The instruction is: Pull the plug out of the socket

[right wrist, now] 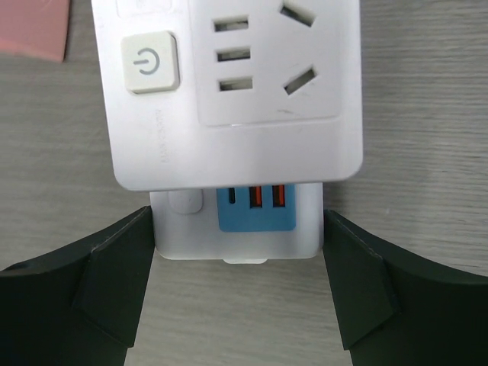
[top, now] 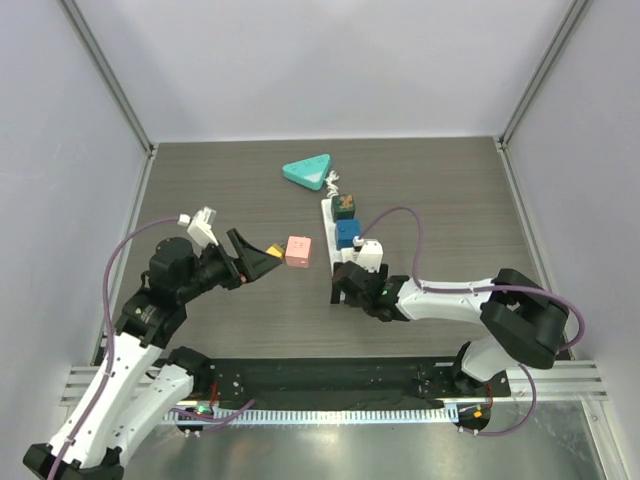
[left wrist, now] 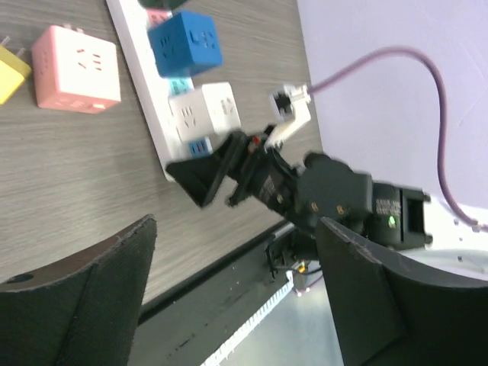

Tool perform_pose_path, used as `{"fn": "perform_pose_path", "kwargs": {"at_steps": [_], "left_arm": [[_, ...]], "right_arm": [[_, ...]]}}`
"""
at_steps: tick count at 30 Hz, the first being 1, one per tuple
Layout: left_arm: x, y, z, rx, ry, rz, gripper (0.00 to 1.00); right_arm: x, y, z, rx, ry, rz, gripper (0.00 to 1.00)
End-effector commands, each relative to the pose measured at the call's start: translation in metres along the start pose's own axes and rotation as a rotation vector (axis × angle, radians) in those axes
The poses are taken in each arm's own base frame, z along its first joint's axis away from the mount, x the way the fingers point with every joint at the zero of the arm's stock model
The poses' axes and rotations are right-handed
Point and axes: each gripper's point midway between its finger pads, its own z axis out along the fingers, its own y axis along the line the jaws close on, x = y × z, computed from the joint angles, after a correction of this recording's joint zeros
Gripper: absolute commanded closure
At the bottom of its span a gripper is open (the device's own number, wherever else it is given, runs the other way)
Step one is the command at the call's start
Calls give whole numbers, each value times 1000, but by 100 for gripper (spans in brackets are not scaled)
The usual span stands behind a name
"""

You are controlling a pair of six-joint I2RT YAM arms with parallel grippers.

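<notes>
On the grey wood counter [top: 230,330] the socket [left wrist: 139,57], a long white strip, lies right of centre, running away from the arms, with the teal triangular block [top: 307,171] beyond its far end. The right tool [right wrist: 236,221] straddles the strip's near, blue-labelled end, and its two fingers look closed against both sides, pinning it. The left tool [left wrist: 236,229] hangs wide open and empty to the left, aimed across at the strip. Three cube plugs sit in the socket: a white plug [left wrist: 206,110] nearest the right tool, a blue plug [left wrist: 185,42] next, and a brown-green plug [top: 345,207] farthest. A pink cube [left wrist: 76,69] and a yellow cube [left wrist: 11,72] lie loose beside the strip. This looks like the bracing step. Next, the left tool likely needs to reach a seated plug, close on its sides and draw it straight up while the right keeps the strip down.
</notes>
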Motion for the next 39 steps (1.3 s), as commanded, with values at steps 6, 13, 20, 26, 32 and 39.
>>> {"fn": "perform_pose_path", "kwargs": {"at_steps": [6, 13, 20, 26, 32, 39], "left_arm": [[-30, -14, 15, -94, -103, 82, 18], [14, -28, 68, -186, 40, 175, 14], [28, -49, 112, -293, 18, 258, 12], [62, -60, 150, -390, 75, 359, 11], [87, -42, 176, -555, 143, 429, 4], [102, -29, 190, -609, 177, 423, 1]], "right_arm": [[19, 4, -32, -170, 94, -117, 4], [-29, -6, -62, -222, 4, -47, 4], [-82, -74, -84, -80, -132, 156, 20], [-75, -121, -66, -15, -68, 299, 28], [-63, -110, -52, -156, 22, 354, 28], [-65, -117, -51, -155, 18, 333, 27]]}}
